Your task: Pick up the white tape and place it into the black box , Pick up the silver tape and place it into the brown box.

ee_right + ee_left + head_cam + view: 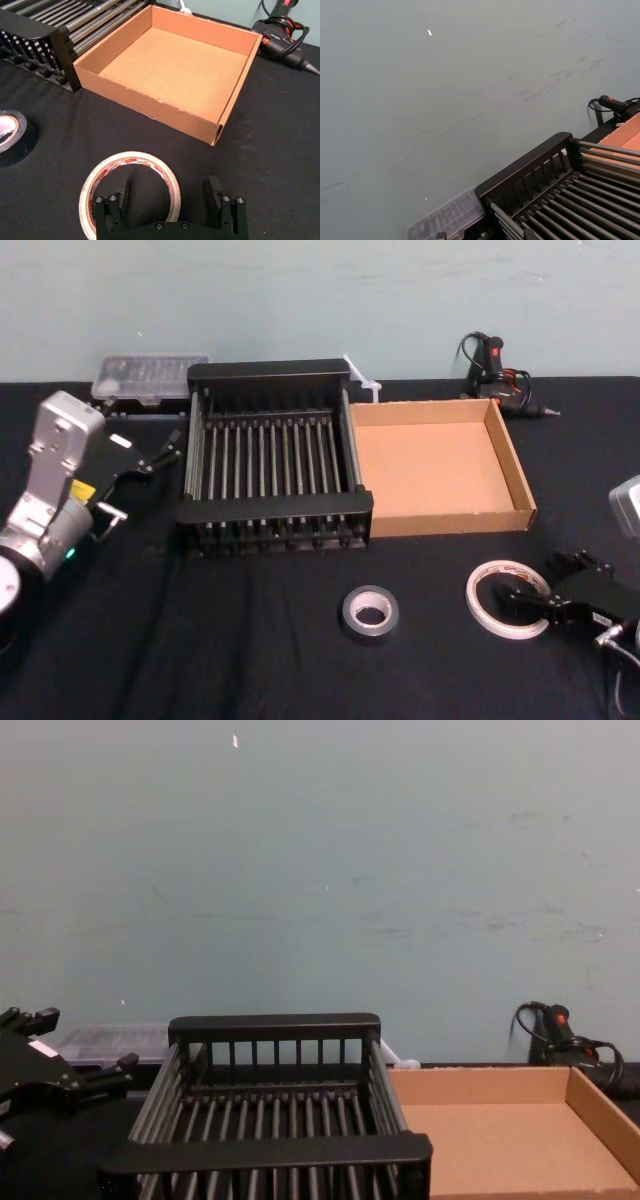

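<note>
The white tape lies flat on the black cloth at the front right. My right gripper is open and low over it. In the right wrist view one of its fingers stands inside the white tape ring and the other outside, without gripping. The silver tape lies to its left, untouched, and its dark side also shows in the right wrist view. The black box and the brown box stand side by side behind, both empty. My left gripper rests open beside the black box's left wall.
A clear plastic case lies left of the black box at the back left. A black and red glue gun with its cable lies behind the brown box. The wall rises just beyond the table's far edge.
</note>
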Robot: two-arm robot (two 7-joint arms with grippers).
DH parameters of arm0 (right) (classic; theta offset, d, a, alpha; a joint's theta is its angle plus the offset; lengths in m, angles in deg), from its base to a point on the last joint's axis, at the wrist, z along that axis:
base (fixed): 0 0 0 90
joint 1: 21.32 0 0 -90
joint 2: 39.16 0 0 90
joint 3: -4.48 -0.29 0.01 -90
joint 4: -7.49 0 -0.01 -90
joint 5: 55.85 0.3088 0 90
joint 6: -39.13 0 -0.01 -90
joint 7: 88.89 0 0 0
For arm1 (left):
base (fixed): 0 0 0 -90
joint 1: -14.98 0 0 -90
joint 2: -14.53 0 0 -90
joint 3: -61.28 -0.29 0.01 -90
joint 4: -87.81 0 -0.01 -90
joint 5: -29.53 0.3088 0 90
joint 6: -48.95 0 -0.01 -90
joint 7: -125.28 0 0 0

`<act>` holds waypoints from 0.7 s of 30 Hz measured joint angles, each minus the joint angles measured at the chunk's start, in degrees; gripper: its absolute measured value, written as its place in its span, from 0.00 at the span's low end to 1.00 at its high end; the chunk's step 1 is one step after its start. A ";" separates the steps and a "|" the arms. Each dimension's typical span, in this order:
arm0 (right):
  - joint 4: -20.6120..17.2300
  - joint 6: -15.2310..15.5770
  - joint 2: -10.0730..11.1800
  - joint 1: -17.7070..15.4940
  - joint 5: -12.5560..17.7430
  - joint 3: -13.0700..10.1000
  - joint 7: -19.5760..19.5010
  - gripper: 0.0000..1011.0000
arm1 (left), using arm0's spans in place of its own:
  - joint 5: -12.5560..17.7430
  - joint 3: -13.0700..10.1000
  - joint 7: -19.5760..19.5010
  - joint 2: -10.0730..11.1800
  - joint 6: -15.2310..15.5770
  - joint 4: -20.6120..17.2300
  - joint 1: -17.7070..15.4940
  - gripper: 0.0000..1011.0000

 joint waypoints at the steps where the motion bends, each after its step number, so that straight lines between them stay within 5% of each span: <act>1: 0.06 0.03 -0.08 0.04 -0.10 0.00 0.11 0.99 | 0.00 0.00 0.00 0.00 0.00 0.00 0.00 0.99; 21: 1.49 1.09 -1.91 0.81 -2.45 -0.01 2.33 0.99 | 0.00 0.00 0.00 0.00 0.00 0.00 0.00 0.99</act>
